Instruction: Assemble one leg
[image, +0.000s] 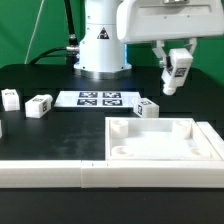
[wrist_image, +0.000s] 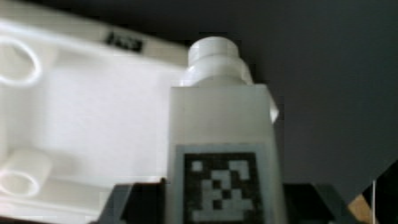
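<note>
My gripper (image: 178, 73) is shut on a leg (image: 179, 68), a small white block with a marker tag, and holds it in the air above the far right of the table. In the wrist view the held leg (wrist_image: 222, 130) stands between the dark fingers (wrist_image: 134, 200), its round peg pointing away over the large white square panel (wrist_image: 80, 110). That panel (image: 165, 150), with raised rim and corner sockets, lies at the front right, below and nearer than the gripper. Three more legs lie on the table: two at the exterior view's left (image: 39, 105) (image: 9, 99), one behind the panel (image: 148, 109).
The marker board (image: 99, 99) lies flat in front of the robot base (image: 103, 45). A long white bar (image: 45, 172) runs across the exterior view's whole width, in front of the panel.
</note>
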